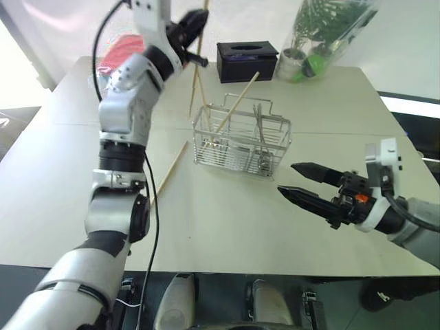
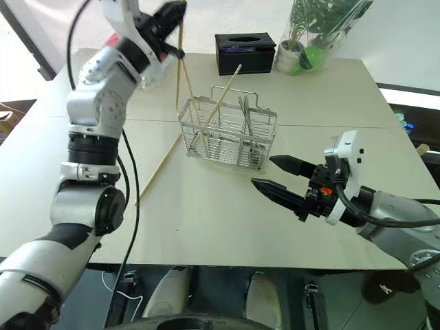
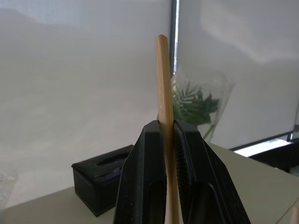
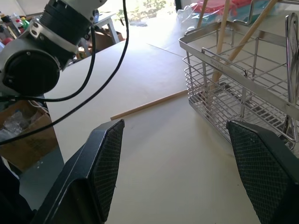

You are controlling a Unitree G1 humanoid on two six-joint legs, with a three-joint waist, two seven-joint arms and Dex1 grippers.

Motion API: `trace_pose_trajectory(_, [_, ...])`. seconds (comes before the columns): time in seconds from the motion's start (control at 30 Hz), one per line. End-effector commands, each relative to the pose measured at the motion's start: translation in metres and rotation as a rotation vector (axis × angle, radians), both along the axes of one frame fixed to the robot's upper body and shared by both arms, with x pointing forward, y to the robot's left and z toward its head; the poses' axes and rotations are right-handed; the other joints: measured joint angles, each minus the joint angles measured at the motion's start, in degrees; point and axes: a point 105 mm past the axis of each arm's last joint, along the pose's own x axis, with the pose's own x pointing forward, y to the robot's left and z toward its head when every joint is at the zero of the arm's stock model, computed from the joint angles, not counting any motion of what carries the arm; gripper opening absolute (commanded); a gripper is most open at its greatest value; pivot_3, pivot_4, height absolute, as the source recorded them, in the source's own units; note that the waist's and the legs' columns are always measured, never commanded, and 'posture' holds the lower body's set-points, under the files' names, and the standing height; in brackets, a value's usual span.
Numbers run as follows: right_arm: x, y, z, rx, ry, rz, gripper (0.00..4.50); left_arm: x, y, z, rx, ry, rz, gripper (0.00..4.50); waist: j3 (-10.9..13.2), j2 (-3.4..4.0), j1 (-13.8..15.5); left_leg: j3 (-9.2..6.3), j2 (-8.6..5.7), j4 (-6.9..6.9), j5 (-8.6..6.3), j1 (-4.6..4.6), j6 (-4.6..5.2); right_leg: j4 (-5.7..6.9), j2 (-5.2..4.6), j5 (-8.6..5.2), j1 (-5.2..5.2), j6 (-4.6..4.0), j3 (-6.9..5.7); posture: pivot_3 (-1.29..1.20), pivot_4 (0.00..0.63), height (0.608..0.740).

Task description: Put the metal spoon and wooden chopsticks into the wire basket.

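My left gripper (image 1: 194,29) is raised high behind the wire basket (image 1: 275,148) and is shut on a wooden chopstick (image 3: 163,79) held nearly upright. Its lower end hangs by the basket's far left corner. Two more chopsticks (image 1: 237,103) lean inside the basket's left part. A further chopstick (image 1: 172,167) lies flat on the table to the basket's left. The metal spoon (image 1: 260,129) stands in the basket's right compartment. My right gripper (image 1: 285,177) hovers open and empty, level, to the near right of the basket (image 4: 233,74).
A black tissue box (image 1: 246,60) sits behind the basket, and a plant in clear wrap (image 1: 323,34) stands at the back right. A red object (image 1: 120,49) lies at the far left. The table's front edge (image 1: 227,269) runs below my right gripper.
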Motion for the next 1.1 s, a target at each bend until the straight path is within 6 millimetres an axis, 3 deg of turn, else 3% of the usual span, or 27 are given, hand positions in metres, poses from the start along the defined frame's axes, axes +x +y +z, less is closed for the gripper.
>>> trace_pose_trajectory(0.03, [-0.001,0.000,0.011,0.012,-0.061,-0.005,3.61,-0.017,0.006,0.040,-0.074,-0.076,-0.046,0.04,0.00,0.01,0.02,0.00,0.00,-0.02,0.00,0.01,0.00,0.00,0.00,-0.01,0.00,0.01,0.00,0.00,0.150,0.709])
trace_pose_trajectory(0.17, [0.001,-0.002,0.011,0.021,-0.063,-0.011,3.61,-0.023,0.000,0.046,-0.106,-0.057,-0.100,0.04,0.00,0.01,0.19,-0.05,0.00,-0.06,-0.01,0.00,0.01,0.00,-0.01,-0.01,0.06,0.03,-0.07,0.00,0.150,0.709])
trace_pose_trajectory(0.4, [0.001,-0.003,0.010,0.033,-0.063,-0.020,3.61,-0.024,-0.024,0.022,-0.083,0.002,-0.162,0.04,-0.01,0.02,0.07,-0.05,0.00,-0.03,0.00,0.04,0.00,0.01,0.00,-0.01,0.09,0.02,-0.08,0.00,0.150,0.709])
trace_pose_trajectory(0.53, [-0.001,-0.004,0.010,0.043,-0.063,-0.029,3.61,-0.022,-0.043,-0.017,0.014,0.021,-0.166,0.04,-0.01,0.02,0.08,-0.05,0.00,-0.03,0.00,0.05,0.00,0.01,0.00,-0.01,0.10,0.02,-0.08,0.00,0.150,0.709])
trace_pose_trajectory(0.63, [-0.002,-0.005,0.011,0.049,-0.063,-0.035,3.61,-0.019,-0.048,-0.040,0.054,0.038,-0.150,0.04,-0.01,0.01,0.09,-0.05,0.00,-0.03,0.00,0.04,0.00,0.00,0.00,-0.01,0.10,0.01,-0.08,0.00,0.150,0.709])
trace_pose_trajectory(0.73, [-0.001,-0.006,0.013,0.059,-0.066,-0.043,3.61,-0.016,-0.051,-0.075,0.110,0.058,-0.120,0.04,-0.03,0.05,0.09,-0.05,0.00,-0.02,0.00,0.04,0.01,0.00,0.00,-0.01,0.09,0.01,-0.08,0.00,0.150,0.709])
trace_pose_trajectory(0.9, [-0.001,-0.006,0.016,0.066,-0.066,-0.048,3.61,-0.014,-0.050,-0.092,0.097,0.070,-0.089,0.04,-0.01,0.02,0.18,-0.05,0.00,-0.01,0.00,0.02,0.01,0.00,0.00,-0.01,0.08,0.00,-0.08,0.00,0.150,0.709])
trace_pose_trajectory(1.0, [0.000,-0.007,0.018,0.073,-0.065,-0.051,3.61,-0.014,-0.048,-0.094,0.068,0.083,-0.084,1.16,-0.02,0.03,0.21,-0.05,0.00,0.00,0.00,0.02,0.01,-0.03,-0.01,-0.01,0.10,-0.01,-0.08,0.00,0.150,0.709])
trace_pose_trajectory(1.1, [0.002,-0.006,0.019,0.079,-0.064,-0.053,3.61,-0.016,-0.044,-0.083,0.040,0.078,-0.090,2.66,-0.02,0.03,0.15,-0.05,0.00,0.00,0.00,0.02,0.01,-0.03,-0.01,-0.01,0.10,-0.01,-0.08,0.00,0.150,0.709])
